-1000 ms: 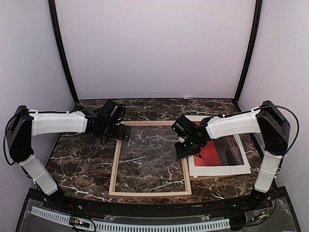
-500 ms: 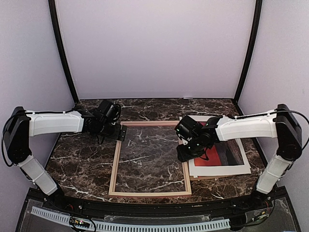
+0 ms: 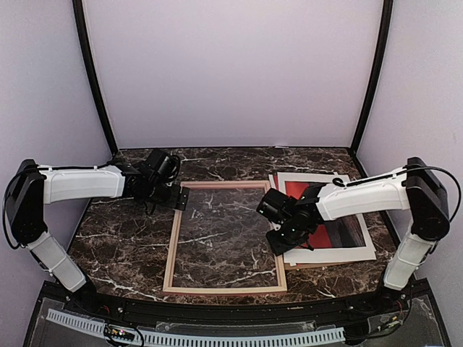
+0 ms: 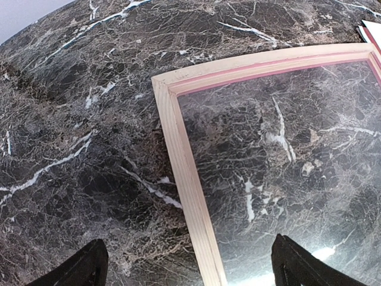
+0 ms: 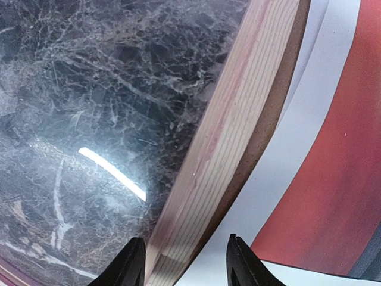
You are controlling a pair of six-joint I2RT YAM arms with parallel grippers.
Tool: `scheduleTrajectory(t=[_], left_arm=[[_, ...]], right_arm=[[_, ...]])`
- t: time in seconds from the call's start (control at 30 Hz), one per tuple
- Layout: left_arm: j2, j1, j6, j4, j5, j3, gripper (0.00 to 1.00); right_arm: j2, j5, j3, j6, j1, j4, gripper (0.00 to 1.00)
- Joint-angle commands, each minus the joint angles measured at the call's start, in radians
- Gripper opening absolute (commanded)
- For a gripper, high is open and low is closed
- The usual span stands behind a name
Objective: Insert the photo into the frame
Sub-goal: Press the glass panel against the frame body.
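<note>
Desk [image 3: 123, 242]: dark brown marble-pattern top, white-veined, enclosed by pale lilac walls [image 3: 231, 72] and black corner posts [image 3: 92, 79]. Thin-railed rectangular wooden frame [image 3: 171, 249], pale natural wood uppermost, lies flat between the two end effectors. Rectangular sunset print, red-orange with dark lower band [image 3: 325, 235], lies under a white mat board [image 3: 333, 254] just beyond the right end effector [image 3: 286, 238], outside the frame. Top view alone shows both arms and the frame's full outline. The left wrist view alone shows a pink-red strip along the frame corner's inner edge. Both wrist views show wood grain and glare on the clear pane [image 5: 89, 89]. Left end effector [image 4: 190, 268]: fully spread, holding nothing, above the frame's far left corner. Right end effector: partly spread, straddling the frame's right rail, with no grip evident.
</note>
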State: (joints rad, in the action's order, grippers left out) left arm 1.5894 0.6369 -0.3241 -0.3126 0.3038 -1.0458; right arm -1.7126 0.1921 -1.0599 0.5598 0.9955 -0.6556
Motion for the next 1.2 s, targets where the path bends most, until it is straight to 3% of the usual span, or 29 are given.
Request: scheduleTrajectory(t=[0.0, 0.4, 0.73, 1.17], left_arm=[[-0.02, -0.006, 0.009, -0.023, -0.006, 0.01, 0.99], [-0.015, -0.013, 0.01, -0.032, -0.01, 0.012, 0.99], [0.041, -0.048, 0.01, -0.063, -0.093, 0.012, 0.96], [0.14, -0.088, 0.021, -0.07, -0.161, 0.011, 0.77]], right_arm=[[-0.029, 0.056, -0.011, 0.015, 0.022, -0.034, 0.48], [-0.069, 0.095, -0.028, 0.02, 0.061, -0.055, 0.49], [0.03, 0.049, -0.044, 0.009, 0.03, -0.019, 0.51], [0.169, -0.003, 0.03, 0.007, -0.1, 0.068, 0.52]])
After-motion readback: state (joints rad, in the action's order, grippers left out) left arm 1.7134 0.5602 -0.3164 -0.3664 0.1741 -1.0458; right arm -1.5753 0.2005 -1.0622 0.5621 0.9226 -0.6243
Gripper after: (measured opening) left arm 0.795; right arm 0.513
